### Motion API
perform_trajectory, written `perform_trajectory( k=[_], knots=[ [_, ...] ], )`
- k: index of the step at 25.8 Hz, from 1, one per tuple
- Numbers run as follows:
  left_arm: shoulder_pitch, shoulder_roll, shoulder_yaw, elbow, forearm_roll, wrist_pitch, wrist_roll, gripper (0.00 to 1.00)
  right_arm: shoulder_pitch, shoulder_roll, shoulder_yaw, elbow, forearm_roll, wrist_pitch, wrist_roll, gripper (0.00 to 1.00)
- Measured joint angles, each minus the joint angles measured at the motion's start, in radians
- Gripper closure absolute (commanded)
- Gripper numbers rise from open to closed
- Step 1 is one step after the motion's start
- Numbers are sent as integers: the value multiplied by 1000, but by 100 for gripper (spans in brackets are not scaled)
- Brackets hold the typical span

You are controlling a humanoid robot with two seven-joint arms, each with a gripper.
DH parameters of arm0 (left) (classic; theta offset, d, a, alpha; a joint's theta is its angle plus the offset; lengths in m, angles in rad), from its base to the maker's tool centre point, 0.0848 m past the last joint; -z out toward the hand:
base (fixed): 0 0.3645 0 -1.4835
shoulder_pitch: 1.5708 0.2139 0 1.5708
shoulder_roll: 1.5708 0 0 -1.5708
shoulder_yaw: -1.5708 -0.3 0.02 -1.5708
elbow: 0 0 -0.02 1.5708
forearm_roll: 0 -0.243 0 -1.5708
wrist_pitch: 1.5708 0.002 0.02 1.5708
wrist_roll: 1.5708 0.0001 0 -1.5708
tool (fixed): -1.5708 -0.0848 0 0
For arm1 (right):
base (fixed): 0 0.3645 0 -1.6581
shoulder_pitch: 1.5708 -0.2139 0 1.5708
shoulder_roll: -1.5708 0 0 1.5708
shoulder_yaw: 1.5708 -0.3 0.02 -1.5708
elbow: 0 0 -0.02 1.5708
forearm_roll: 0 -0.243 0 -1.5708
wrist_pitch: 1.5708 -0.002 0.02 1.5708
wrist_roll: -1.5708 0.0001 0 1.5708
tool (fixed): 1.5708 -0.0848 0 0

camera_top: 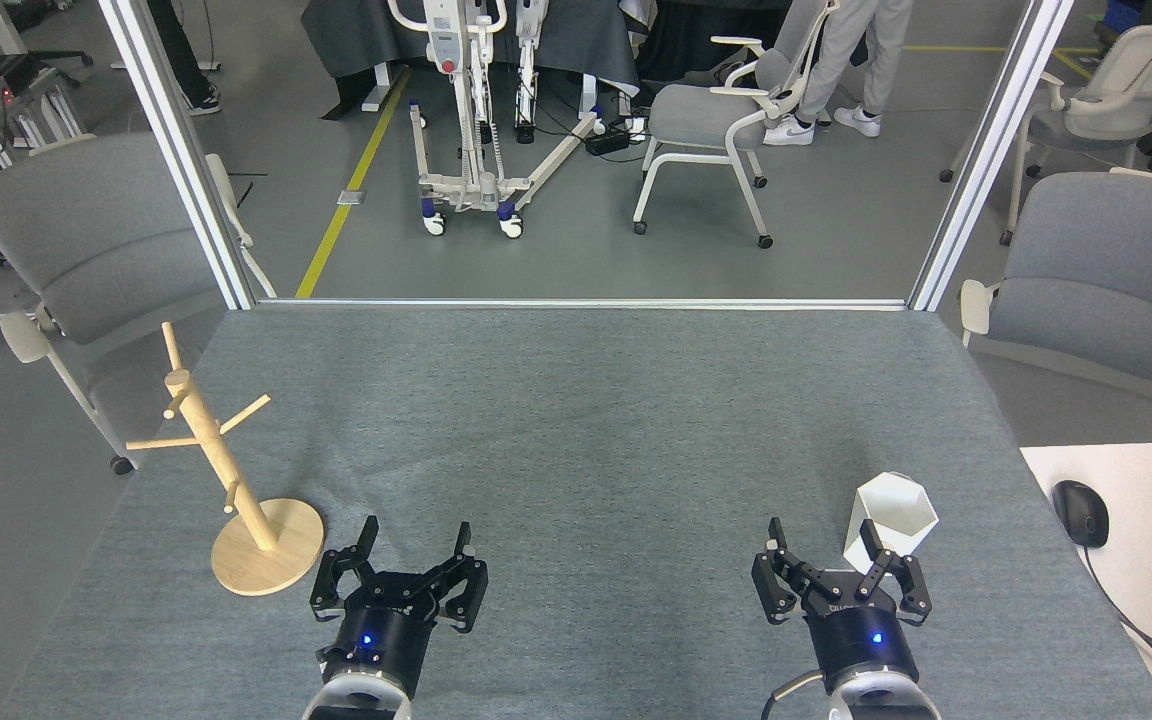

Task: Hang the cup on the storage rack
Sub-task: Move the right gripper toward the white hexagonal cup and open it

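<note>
Cup [894, 515] upright, storage rack [236, 480] well apart

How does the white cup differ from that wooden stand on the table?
The cup is matte white with faceted sides; the storage rack is pale wood, a slim post with slanted pegs on a round base. The cup stands at the right by the right gripper, the rack at the left. Both rest on the grey table.

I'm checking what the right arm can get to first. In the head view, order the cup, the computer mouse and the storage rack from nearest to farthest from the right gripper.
From the right gripper:
1. The cup, just beyond its right fingers, close in front.
2. The computer mouse, off to the right on the white desk.
3. The storage rack, far across on the table's left side, beside the left gripper.
</note>
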Motion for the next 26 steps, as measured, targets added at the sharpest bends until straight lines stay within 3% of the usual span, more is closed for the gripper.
perform_trajectory(
  k=[11,16,26],
  knots=[
    [12,6,-1,4,8,-21,92,0,-1,-7,-3,0,0,0,0,0],
    [30,5,-3,0,9,-34,96,0,0,-16,-62,7,-2,-7,1,0],
    [30,-1,-16,35,9,-34,109,0,-24,-67,-163,141,-17,-17,-22,0]
  ],
)
